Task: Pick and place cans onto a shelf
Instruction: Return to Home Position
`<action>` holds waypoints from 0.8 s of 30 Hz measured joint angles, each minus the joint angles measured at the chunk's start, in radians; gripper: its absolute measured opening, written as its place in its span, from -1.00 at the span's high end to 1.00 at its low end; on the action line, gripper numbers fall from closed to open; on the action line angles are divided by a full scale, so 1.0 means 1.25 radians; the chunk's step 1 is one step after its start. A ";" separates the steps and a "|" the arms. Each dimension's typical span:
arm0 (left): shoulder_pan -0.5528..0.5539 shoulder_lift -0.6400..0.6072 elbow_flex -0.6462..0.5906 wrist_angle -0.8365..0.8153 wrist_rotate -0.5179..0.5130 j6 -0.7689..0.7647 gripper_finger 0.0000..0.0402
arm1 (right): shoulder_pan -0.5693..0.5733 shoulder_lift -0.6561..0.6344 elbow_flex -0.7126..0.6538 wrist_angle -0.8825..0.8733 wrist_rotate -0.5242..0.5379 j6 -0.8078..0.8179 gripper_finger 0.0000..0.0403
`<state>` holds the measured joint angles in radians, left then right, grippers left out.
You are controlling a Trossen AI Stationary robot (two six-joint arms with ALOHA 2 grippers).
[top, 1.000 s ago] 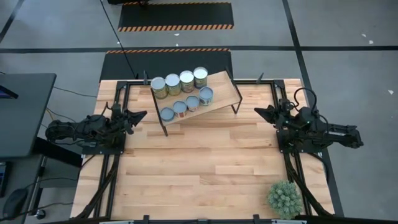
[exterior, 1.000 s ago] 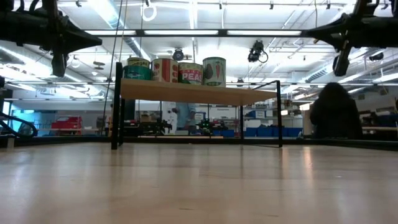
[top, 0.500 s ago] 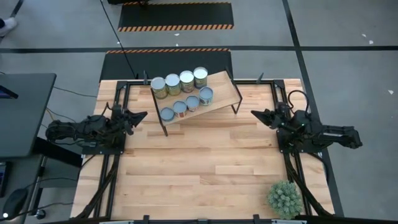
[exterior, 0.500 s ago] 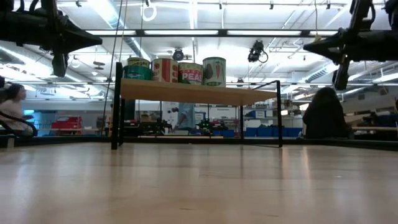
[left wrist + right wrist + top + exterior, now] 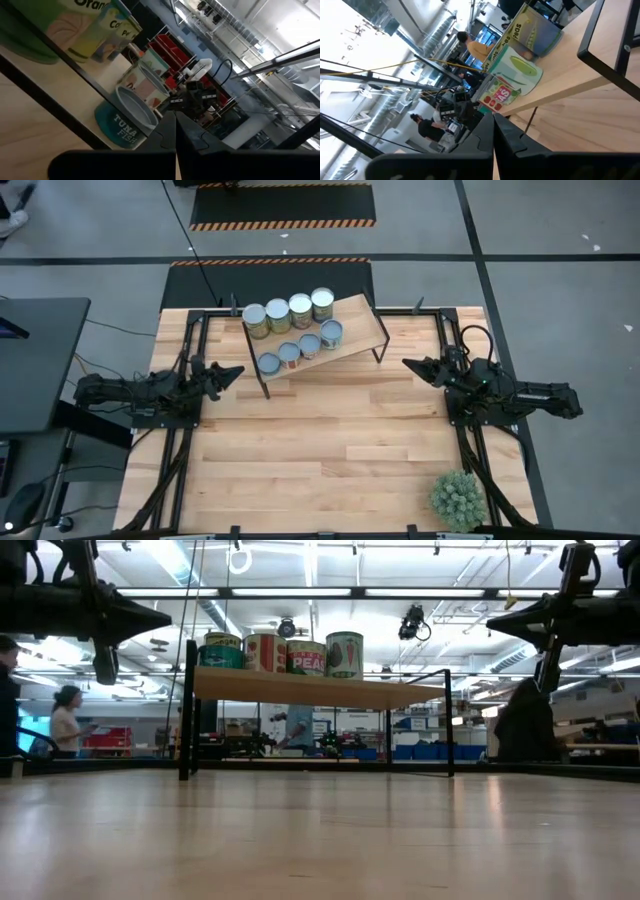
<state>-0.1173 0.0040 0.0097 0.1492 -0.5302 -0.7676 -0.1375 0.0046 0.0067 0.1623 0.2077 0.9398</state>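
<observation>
Several cans (image 5: 295, 328) stand in two rows on the light wood shelf (image 5: 355, 330), which stands on thin black legs at the table's far middle. They also show in the low view (image 5: 285, 652). My left gripper (image 5: 236, 369) is shut and empty, above the table to the left of the shelf. My right gripper (image 5: 406, 364) is shut and empty, to the right of the shelf. In the left wrist view a flat tuna tin (image 5: 127, 122) stands nearest the shut fingers (image 5: 176, 131).
A spiky green plant ball (image 5: 458, 499) sits at the table's near right corner. Black frame rails (image 5: 180, 450) run along both sides of the table. Bare wood lies between the arms (image 5: 320, 430). People show in the room behind, in the low view (image 5: 68, 720).
My left gripper has gone a little toward the table's right, nearer the shelf. My right gripper has gone a little toward the table's left, nearer the shelf. The cans and shelf have kept still.
</observation>
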 joint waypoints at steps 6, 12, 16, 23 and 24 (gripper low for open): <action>0.000 0.000 0.000 -0.031 0.000 0.034 1.00 | 0.000 0.002 0.000 -0.001 0.024 -0.016 0.97; 0.000 0.007 0.000 -0.055 -0.018 0.099 0.93 | 0.000 0.003 0.000 -0.042 0.067 -0.111 0.92; 0.000 0.007 0.000 -0.058 -0.019 0.258 0.90 | 0.000 0.003 0.000 -0.078 0.063 -0.266 0.90; 0.000 0.007 -0.001 -0.041 -0.020 0.689 0.89 | -0.001 0.018 0.000 -0.083 0.048 -0.908 0.89; 0.000 0.007 -0.001 -0.037 -0.022 0.715 0.89 | -0.001 0.017 0.000 -0.082 0.048 -0.956 0.89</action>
<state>-0.1169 0.0128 0.0086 0.1031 -0.5576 0.1266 -0.1385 0.0261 0.0063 0.0595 0.2676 -0.2554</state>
